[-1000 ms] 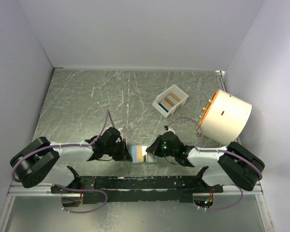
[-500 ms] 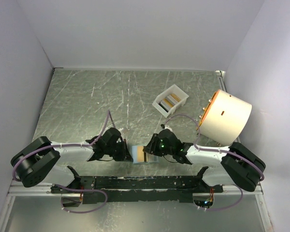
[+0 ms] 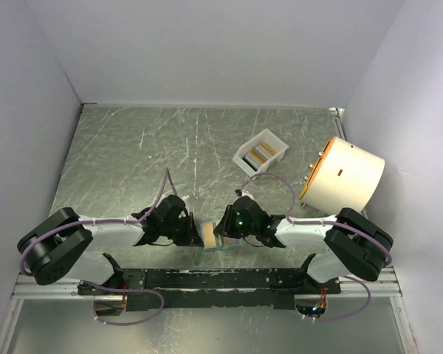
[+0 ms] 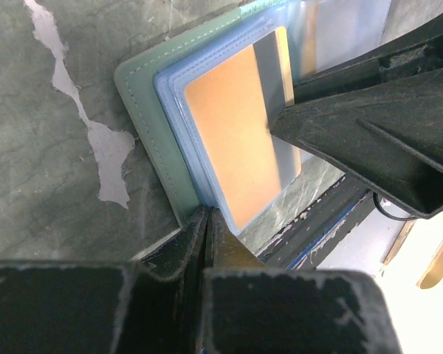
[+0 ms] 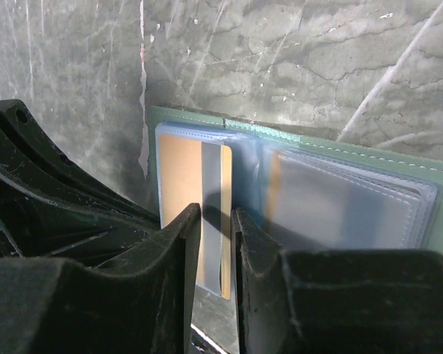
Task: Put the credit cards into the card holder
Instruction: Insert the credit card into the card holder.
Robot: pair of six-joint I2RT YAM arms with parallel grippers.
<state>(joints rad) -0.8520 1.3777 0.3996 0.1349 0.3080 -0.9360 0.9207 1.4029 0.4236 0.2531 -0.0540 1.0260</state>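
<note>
Card holder [image 4: 144, 140] — sage green, one only — is laid open and flat on the table [image 3: 133, 162] at its near edge, between the two grippers. Pale blue clear sleeves are seen inside it. One gold card [image 4: 229, 133] with a grey stripe is seen within the outline of the top sleeve on the left half. Through the clouded sleeve on the right half an orange tint and a dark band are dimly made out (whether that is a second card cannot be told). The left gripper [image 4: 207, 217] is clamped tight on the near left edge of the green cover. The right gripper [image 5: 216, 214] is held over the gold card with its jaws a narrow slit apart and nothing caught between them; one fingertip is at the card's stripe. Farther back, right of centre, one white tray [image 3: 240, 158] is stood on the table, well apart from the holder. More cards [image 3: 261, 153] — gold and dark edges — are kept in it, too small to be counted. Near it, to the right, one cream drum [image 3: 347, 181] is seen tilted.
</note>
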